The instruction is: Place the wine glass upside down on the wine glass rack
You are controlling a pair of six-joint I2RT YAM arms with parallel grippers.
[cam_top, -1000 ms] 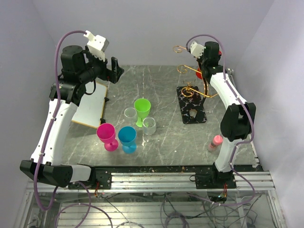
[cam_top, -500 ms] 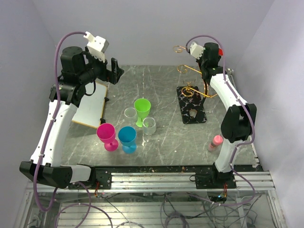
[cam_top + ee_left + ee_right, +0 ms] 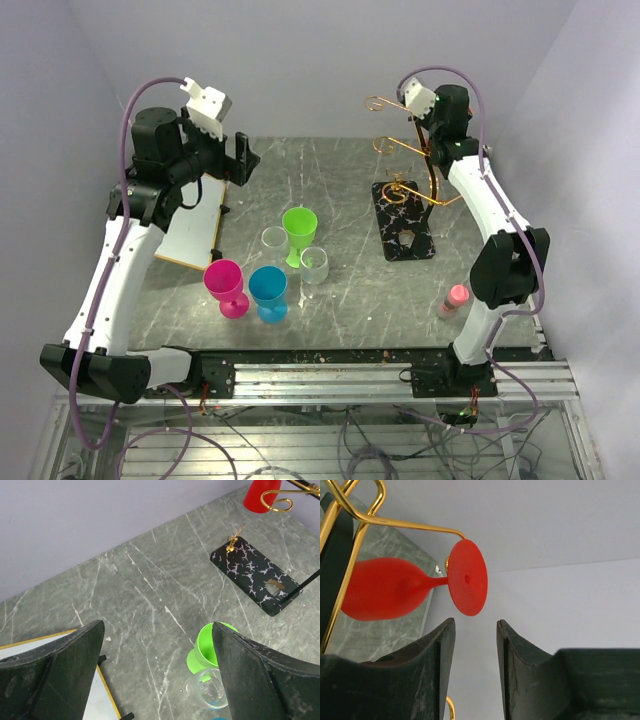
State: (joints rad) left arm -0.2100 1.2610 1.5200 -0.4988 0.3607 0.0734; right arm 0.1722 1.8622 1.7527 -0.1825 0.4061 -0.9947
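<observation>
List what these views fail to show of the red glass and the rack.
- Right wrist view: the glass bowl is blurred, and whether its foot sits fully in the rack wire is unclear.
- Left wrist view: the top edge cuts off the glass and most of the rack's wire.
- Top view: the right arm hides the glass and the right gripper.

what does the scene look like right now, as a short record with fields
wine glass rack: gold wire on a black marbled base
wine glass: red, hung by its foot on the rack's wire
right gripper: open, empty, tips near the glass foot
left gripper: open, empty
cups: pink cup, blue cup, green cup, two clear cups, left of the rack
</observation>
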